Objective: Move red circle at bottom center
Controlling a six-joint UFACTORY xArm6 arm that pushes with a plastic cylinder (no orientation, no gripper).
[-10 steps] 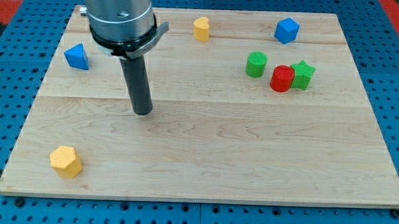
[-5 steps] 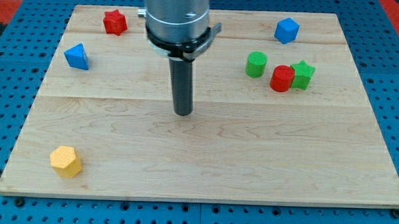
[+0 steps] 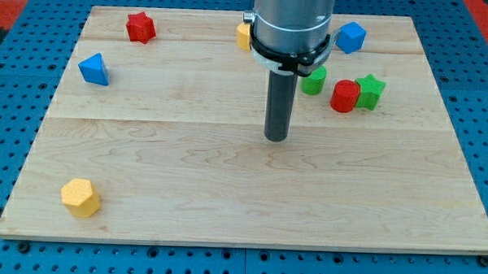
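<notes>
Red circle (image 3: 345,96) stands upright touching the green star (image 3: 369,91); my tip (image 3: 276,138) (no claw fitted) rests on bare tabletop (image 3: 226,193), toward the view's left of it.

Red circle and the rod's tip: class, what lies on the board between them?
Nothing. In the camera view, only bare wood separates my tip from the red circle. The green cylinder sits above that line.

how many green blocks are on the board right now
2: a green cylinder, partly behind the arm, toward the view's upper right, and a green star touching the red circle. The arm may hide others.
</notes>
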